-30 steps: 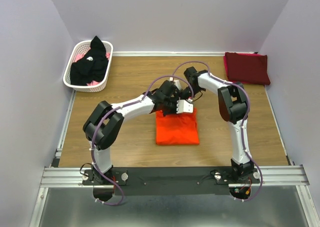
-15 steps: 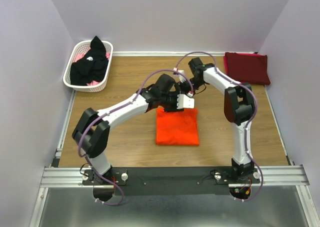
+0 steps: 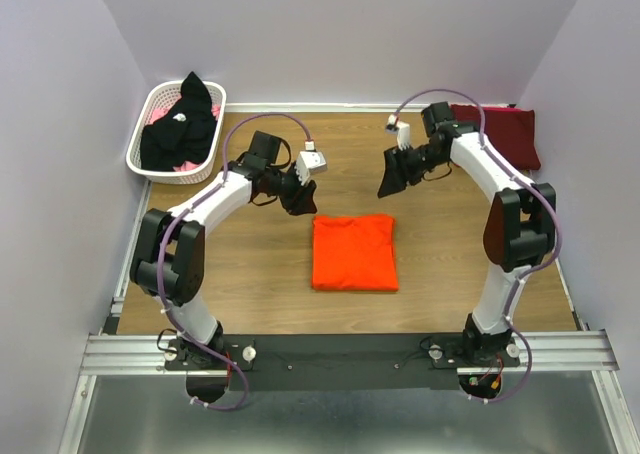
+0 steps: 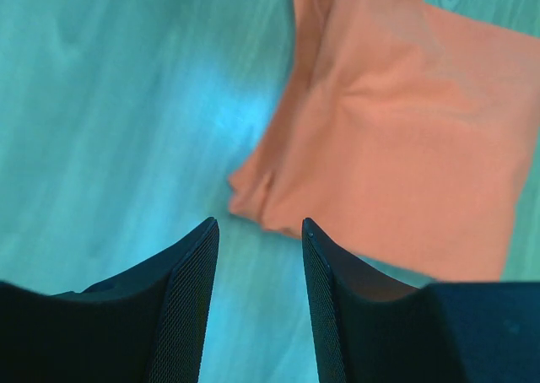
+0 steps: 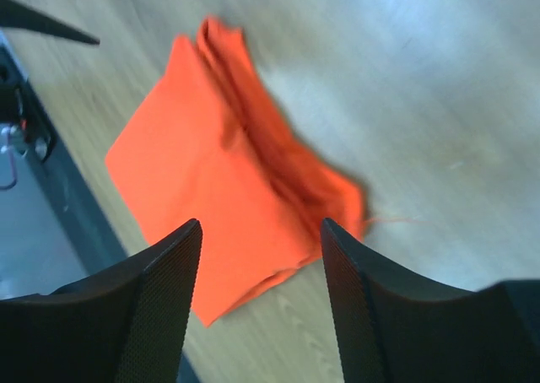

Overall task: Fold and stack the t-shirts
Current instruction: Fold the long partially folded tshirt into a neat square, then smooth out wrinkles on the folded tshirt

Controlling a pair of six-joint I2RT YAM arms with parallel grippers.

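Observation:
The bright orange t-shirt (image 3: 353, 252) lies folded into a neat rectangle in the middle of the table, free of both grippers; it also shows in the left wrist view (image 4: 405, 138) and in the right wrist view (image 5: 228, 180). A folded dark maroon t-shirt (image 3: 495, 136) rests at the back right corner. A black t-shirt (image 3: 180, 126) is heaped in the white basket (image 3: 143, 134). My left gripper (image 3: 299, 200) hangs open above the table, left of and behind the orange shirt, its jaws (image 4: 257, 224) empty. My right gripper (image 3: 388, 184) hangs open behind the shirt's right corner, jaws (image 5: 260, 223) empty.
The white slotted basket stands at the back left corner with something pink under the black cloth. Walls close the table on three sides. A black rail (image 3: 340, 359) with the arm bases runs along the near edge.
Both grippers let go of the orange shirt's back edge, opened and pulled apart, the left arm swinging left and back, the right arm right and back. The shirt now lies flat and folded.

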